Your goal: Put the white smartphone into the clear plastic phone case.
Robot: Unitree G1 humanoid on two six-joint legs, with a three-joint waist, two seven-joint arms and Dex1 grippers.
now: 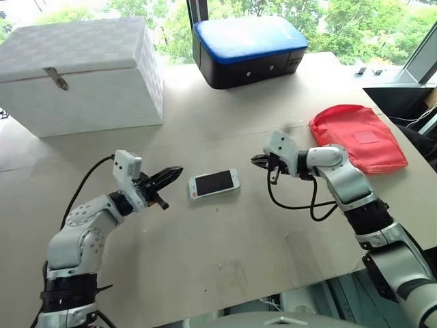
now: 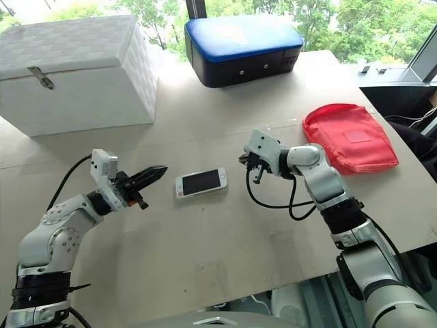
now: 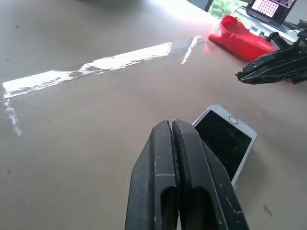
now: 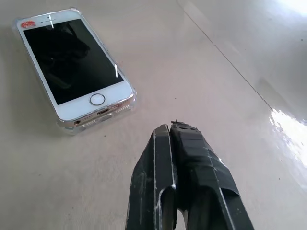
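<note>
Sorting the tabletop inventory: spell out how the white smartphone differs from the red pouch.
The white smartphone is small, rigid and flat with a black screen; the red pouch is far larger, soft and wrinkled. The smartphone lies between the two grippers; the pouch lies off to the robot's right. Both rest on the table.

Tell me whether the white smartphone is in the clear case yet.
In: the white smartphone lies screen-up with the clear plastic phone case rim wrapping its edges and corners.

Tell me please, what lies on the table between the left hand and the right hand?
The white smartphone lies flat between the left hand and the right hand, touching neither; the left eye view shows it.
</note>
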